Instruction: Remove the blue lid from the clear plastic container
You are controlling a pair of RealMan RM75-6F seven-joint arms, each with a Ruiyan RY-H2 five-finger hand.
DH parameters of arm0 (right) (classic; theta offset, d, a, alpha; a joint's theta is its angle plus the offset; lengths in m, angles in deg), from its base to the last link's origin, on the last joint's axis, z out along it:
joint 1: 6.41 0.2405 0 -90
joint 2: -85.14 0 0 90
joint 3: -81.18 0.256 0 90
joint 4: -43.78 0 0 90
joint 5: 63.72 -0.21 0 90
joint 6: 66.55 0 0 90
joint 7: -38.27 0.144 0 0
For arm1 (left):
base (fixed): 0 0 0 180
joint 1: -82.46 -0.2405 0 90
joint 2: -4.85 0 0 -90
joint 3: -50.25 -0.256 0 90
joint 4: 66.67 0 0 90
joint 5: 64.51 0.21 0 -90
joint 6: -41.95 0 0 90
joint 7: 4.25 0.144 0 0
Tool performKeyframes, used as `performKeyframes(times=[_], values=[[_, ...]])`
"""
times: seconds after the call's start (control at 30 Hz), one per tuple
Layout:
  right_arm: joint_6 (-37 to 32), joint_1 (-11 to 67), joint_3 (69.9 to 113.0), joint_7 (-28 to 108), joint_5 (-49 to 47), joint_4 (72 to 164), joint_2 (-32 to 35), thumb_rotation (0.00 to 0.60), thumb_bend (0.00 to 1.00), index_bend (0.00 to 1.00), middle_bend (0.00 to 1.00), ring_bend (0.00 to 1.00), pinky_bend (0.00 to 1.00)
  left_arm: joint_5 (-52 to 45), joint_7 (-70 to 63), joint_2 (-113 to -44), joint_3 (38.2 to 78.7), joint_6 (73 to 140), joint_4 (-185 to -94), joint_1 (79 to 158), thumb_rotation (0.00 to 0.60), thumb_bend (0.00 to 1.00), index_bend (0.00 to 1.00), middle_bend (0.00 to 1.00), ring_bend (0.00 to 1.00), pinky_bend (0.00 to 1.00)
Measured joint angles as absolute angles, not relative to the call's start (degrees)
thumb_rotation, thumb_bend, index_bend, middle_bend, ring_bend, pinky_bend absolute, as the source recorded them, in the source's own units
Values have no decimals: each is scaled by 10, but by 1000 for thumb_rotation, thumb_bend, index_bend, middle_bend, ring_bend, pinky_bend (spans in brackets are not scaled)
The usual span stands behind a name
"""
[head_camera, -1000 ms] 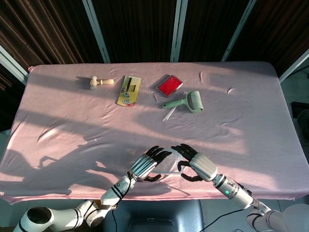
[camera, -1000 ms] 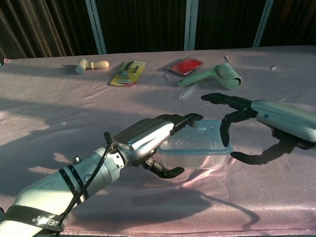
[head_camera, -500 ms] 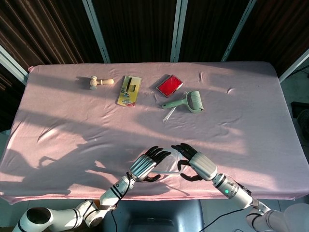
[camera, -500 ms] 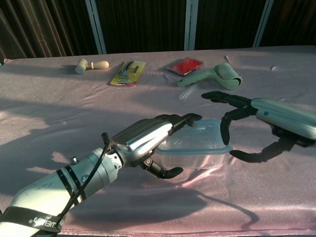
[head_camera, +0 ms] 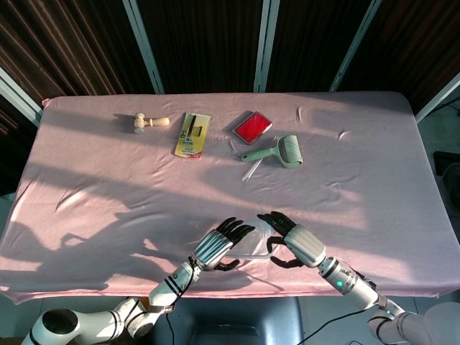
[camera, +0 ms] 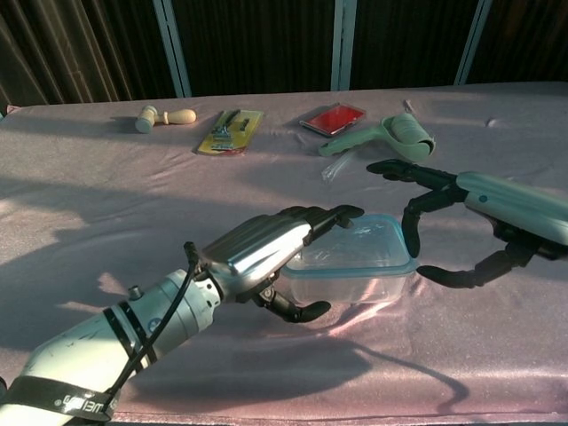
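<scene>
The clear plastic container (camera: 351,282) with its blue lid (camera: 359,248) sits near the table's front edge, also seen as the container (head_camera: 253,248) in the head view. My left hand (camera: 262,248) straddles its left end: fingers stretch over the lid's left edge, thumb curls in front of the near wall, and no firm grip shows. The same left hand (head_camera: 215,246) appears in the head view. My right hand (camera: 470,222) has the lid's right edge between finger and thumb; it shows as the right hand (head_camera: 296,242) in the head view.
At the back of the pink cloth lie a wooden mallet (head_camera: 149,122), a yellow packaged tool (head_camera: 192,134), a red-faced case (head_camera: 252,128) and a green lint roller (head_camera: 277,152) with a clear strip beside it. The table's front edge (head_camera: 237,287) runs just behind both wrists.
My right hand has drifted slightly right. The left hand and the container stay put.
</scene>
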State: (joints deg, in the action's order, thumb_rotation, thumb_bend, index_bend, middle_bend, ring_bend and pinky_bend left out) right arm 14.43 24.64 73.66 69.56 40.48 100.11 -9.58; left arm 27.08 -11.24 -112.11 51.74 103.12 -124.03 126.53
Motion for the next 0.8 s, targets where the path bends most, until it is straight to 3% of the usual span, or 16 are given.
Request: performKeyframes(times=[0.8], values=[[147,248,751,693,393,1001,-98,600,466,679,118,0,0,279,-118,-1124,512,1039,-1233,1263,600,360,0,520,378,361]])
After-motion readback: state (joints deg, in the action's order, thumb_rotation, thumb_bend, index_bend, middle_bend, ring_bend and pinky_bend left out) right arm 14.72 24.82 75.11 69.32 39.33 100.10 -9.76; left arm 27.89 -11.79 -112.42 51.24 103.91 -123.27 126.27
